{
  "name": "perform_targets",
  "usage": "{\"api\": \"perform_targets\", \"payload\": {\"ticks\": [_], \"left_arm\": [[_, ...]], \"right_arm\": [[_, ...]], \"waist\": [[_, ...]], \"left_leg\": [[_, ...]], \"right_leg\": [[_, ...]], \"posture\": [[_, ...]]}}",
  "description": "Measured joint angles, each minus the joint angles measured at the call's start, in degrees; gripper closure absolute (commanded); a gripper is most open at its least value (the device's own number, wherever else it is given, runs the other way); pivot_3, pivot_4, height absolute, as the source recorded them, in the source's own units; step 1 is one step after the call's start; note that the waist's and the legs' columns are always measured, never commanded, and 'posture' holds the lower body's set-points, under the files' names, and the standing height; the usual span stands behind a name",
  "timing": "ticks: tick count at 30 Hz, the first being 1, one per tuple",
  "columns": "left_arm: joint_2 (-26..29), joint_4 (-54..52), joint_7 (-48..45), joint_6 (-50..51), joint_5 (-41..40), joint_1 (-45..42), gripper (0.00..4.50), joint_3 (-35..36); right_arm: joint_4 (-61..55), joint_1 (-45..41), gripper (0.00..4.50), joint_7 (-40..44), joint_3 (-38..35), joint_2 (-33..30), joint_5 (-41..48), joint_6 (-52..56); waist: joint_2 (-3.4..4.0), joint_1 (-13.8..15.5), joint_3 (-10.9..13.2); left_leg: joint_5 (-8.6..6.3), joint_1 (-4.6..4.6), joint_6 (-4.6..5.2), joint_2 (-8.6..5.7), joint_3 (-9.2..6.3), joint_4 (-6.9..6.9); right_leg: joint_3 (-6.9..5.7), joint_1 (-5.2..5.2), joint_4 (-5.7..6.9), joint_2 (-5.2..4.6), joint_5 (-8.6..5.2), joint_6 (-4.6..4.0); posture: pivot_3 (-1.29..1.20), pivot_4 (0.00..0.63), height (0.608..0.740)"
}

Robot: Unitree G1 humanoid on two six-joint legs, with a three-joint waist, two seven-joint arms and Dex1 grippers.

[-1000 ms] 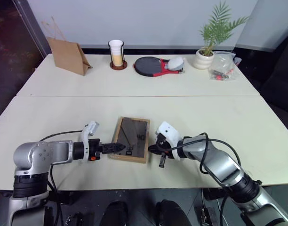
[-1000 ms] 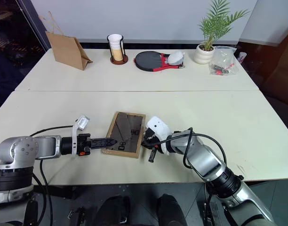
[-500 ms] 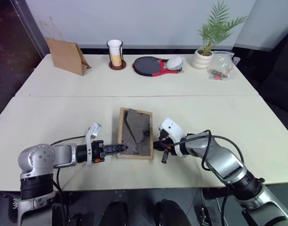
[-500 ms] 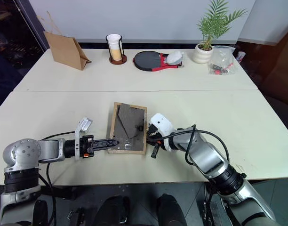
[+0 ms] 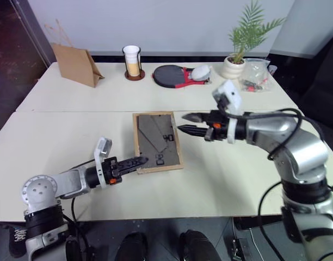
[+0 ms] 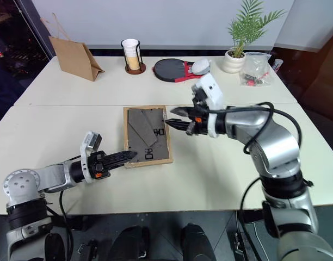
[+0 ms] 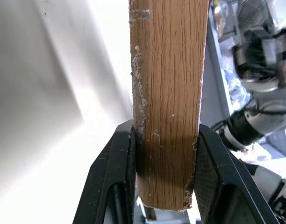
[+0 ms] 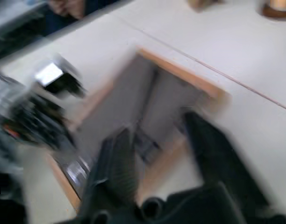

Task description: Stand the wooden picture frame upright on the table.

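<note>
Since a second ago the right gripper (image 5: 187, 123) has risen from beside the wooden picture frame (image 5: 158, 141), and it now hangs in the air just beside the frame's upper right corner, its two black fingers parted with nothing between them. Over the same second the frame has tilted up from lying flat: its far edge is raised and its dark grey-brown back, with the fold-out stand, faces the head camera. Meanwhile the left gripper (image 5: 139, 161) has closed on the frame's near left corner; in the left wrist view the light-wood edge (image 7: 167, 102) sits pinched between the two black pads (image 7: 120, 177), which press on it from either side.

The frame is on the near half of the table (image 5: 253, 163), just this side of the seam line that runs across the tabletop, between the two arms. Whether its lower edge touches the tabletop cannot be told from these views. The right wrist view is blurred, yet it shows the frame's back beyond the spread fingers.

Along the far side of the table stand a brown paper bag (image 5: 76, 64), a stack of cups (image 5: 133, 61) on a round coaster, a table tennis paddle (image 5: 174, 76), a potted plant (image 5: 240, 51) and a clear plastic bag (image 5: 257, 75), all well apart from the frame
</note>
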Motion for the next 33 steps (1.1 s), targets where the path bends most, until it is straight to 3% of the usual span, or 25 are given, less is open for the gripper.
{"api": "perform_targets", "payload": {"ticks": [2,9,16,25,33], "left_arm": [[0.3,-0.2,0.8,-0.1,-1.9,1.3,3.50,-0.9],[2.9,-1.1,2.7,-1.5,-5.9,2.2,3.50,-3.9],[4.6,-1.1,5.7,-5.3,-9.9,2.7,3.50,-7.7],[6.5,-1.1,10.1,-10.4,-16.0,3.3,3.50,-11.8],[8.6,-1.0,12.7,-14.8,-19.2,3.9,3.50,-15.0]], "right_arm": [[3.1,-1.2,0.04,0.3,2.0,1.6,0.4,-0.4],[12.4,-2.0,0.04,2.1,7.0,3.2,0.0,-3.9],[13.4,-2.8,0.04,4.0,8.6,5.1,0.5,-5.0],[9.4,-2.8,0.04,3.7,9.3,5.2,2.8,-2.9],[1.6,-3.1,0.04,1.5,4.2,1.7,7.8,2.5]], "waist": [[0.00,0.1,0.0],[-0.01,0.1,0.0],[-0.01,-0.1,0.0],[0.00,0.1,0.0],[0.00,0.1,0.0]], "left_leg": [[0.00,-0.01,0.00,-0.08,0.03,0.00],[-0.01,-0.03,0.03,-0.21,0.07,0.02],[-0.01,-0.03,0.03,-0.17,0.06,-0.03],[-0.02,-0.06,0.03,-0.21,0.07,-0.03],[-0.02,-0.07,0.03,-0.20,0.06,-0.18]], "right_leg": [[0.01,0.00,-0.02,-0.16,0.00,0.00],[-0.07,0.00,-0.04,-0.48,0.00,0.00],[-0.09,-0.04,-0.04,-0.46,0.00,0.01],[-0.09,-0.05,-0.08,-0.58,-0.04,-0.07],[-0.09,-0.07,-0.22,-0.61,-0.10,-0.17]], "posture": [[0.00,0.150,0.740],[0.00,0.150,0.740],[0.00,0.150,0.740],[0.00,0.150,0.740],[0.00,0.150,0.740]]}}
